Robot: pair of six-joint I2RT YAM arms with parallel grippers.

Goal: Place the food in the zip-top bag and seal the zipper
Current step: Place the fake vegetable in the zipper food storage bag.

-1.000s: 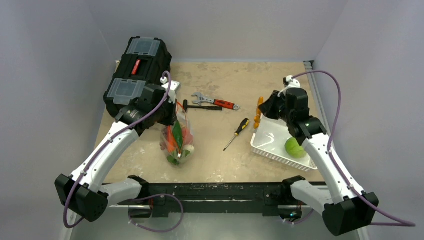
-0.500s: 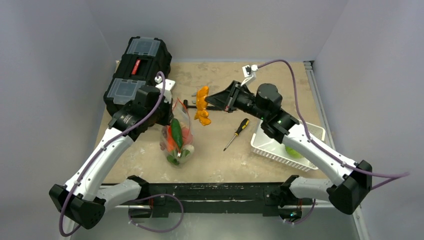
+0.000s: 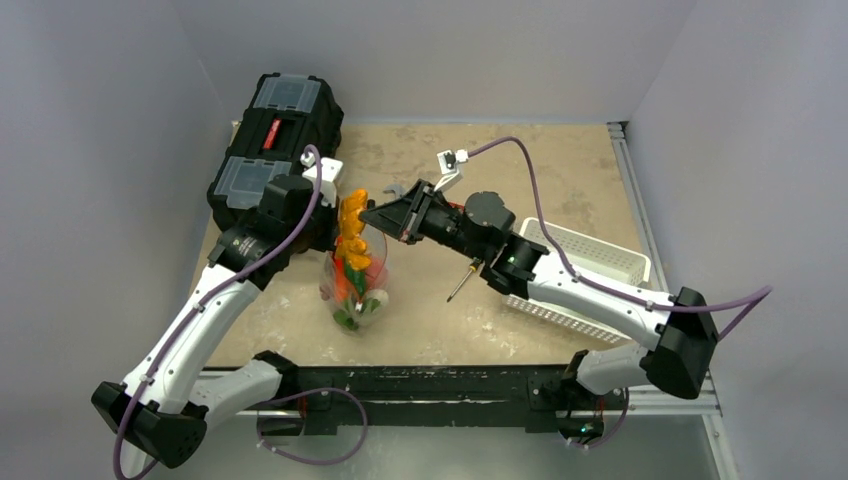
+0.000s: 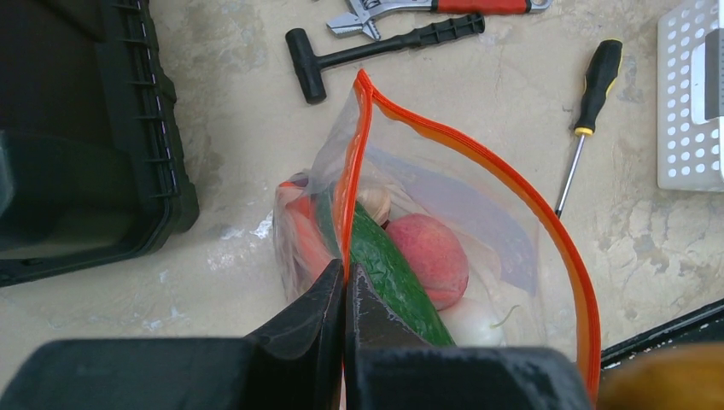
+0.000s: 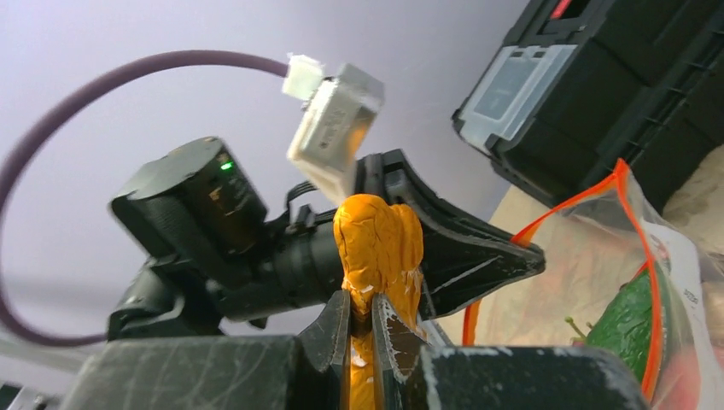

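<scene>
Your left gripper (image 4: 345, 272) is pinched together on one lip of the zip-top bag (image 4: 478, 205). It holds the orange-red zipper (image 4: 522, 190) strip up, so the mouth gapes in a wide loop. At its left, the black toolbox (image 3: 275, 140) stands close, with only a narrow strip of bare table between its edge and the bag.

The bag stands upright on the table. Inside it lie a green cucumber (image 4: 388, 265), a round red piece (image 4: 431, 254) and a white radish (image 4: 474, 320).

Right over the open mouth hangs the orange food piece (image 5: 377, 243), and your right gripper (image 5: 360, 309) is clamped on its upper part. You cannot tell whether the piece touches the zipper rim.

Behind the bag lie a hammer (image 4: 384, 47) and a wrench (image 4: 427, 8), both apart from it. To its right the screwdriver (image 4: 589, 102) rests on open tabletop, between the bag and the white slotted basket (image 3: 600, 250), which sits near the table's right edge.
</scene>
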